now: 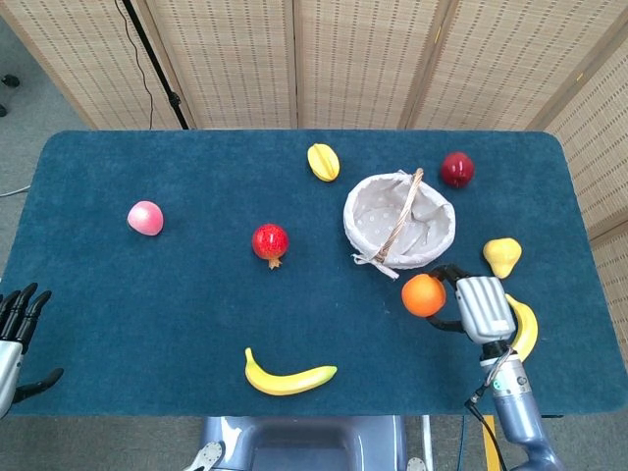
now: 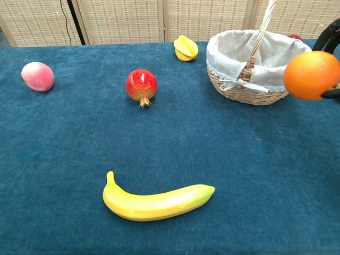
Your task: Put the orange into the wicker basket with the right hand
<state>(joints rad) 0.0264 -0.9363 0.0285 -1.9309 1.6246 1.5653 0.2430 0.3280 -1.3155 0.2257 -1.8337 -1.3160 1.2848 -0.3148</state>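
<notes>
Left hand [image 1: 18, 329] sits off the table's near-left corner, fingers apart, holding nothing. Banana [image 1: 289, 376] lies near centre, pomegranate [image 1: 270, 241] beyond it, lined basket [image 1: 399, 222] further right. Right hand [image 1: 478, 307] grips the orange [image 1: 423, 294] clear of the cloth, just near-right of the basket, outside its rim.

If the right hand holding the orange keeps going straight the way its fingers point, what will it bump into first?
Probably the wicker basket. The right hand grips the orange, with its fingers pointing up-left across the table, and the basket's near rim lies next in that line. The hand seems lifted, so it might pass over the rim; height is unclear.
</notes>
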